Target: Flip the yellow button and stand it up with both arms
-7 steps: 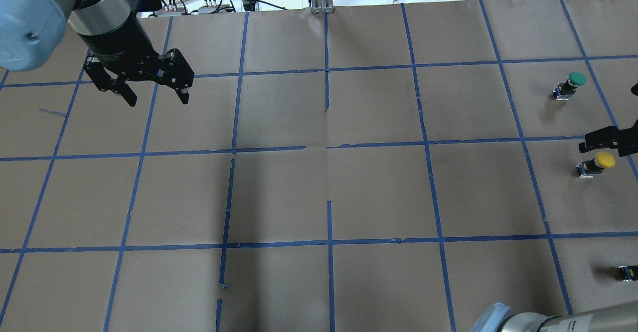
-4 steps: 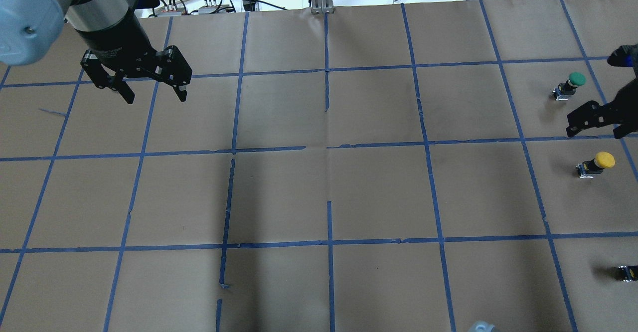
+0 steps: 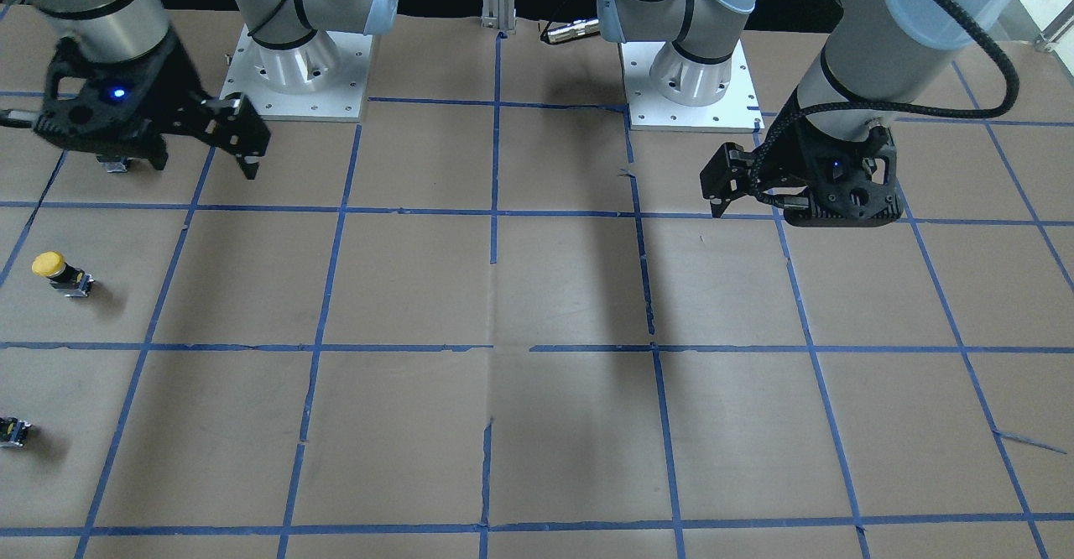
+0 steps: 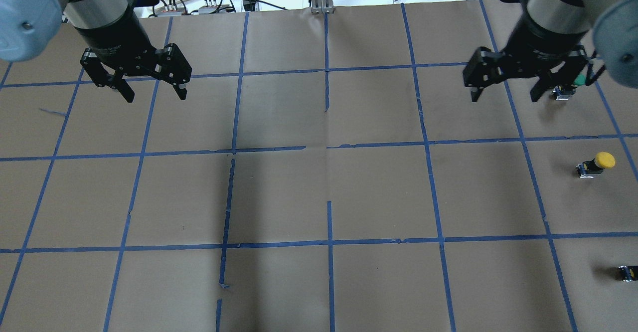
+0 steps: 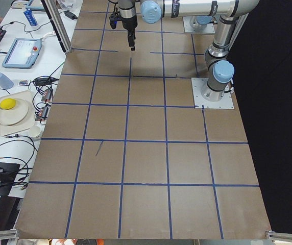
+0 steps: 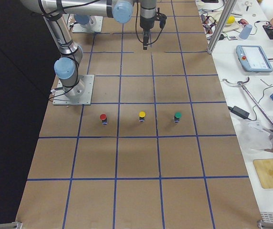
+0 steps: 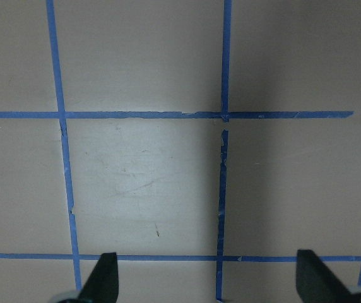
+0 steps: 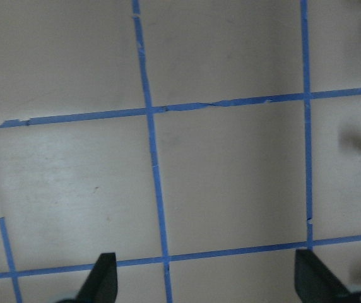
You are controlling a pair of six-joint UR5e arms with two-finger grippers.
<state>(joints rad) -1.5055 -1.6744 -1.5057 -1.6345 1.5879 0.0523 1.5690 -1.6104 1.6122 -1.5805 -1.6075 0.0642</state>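
Main risk is a wrong pick, since three like-shaped buttons sit in one row on the robot's right side of the table (image 4: 379,192). Nearest the base is the red button (image 6: 103,118). The yellow button (image 4: 595,163) is in the next square, apart from both neighbours, and the green button (image 6: 177,116) is furthest out. The right gripper (image 4: 504,95) hangs high up, well to the side of the row (overhead, a finger partly hides the green one), so a straight drop from here prob. lands on bare table, not yellow.

Second risk: yellow looks to stand cap-up on a narrow body. An off-centre pinch w/ one finger landing first could tip it or skid it over the table.

Third: the flip needs a hand-over, and the left gripper (image 4: 156,95) is well apart, across the table. A loose pinch on the round cap during transfer could drop it.

Pose: the left arm (image 4: 99,18) and right arm (image 4: 553,8) reach out over the further squares, wrists pointing down. Both claws are spread wide w/ nothing between the fingers, and both sit clear of the surface.
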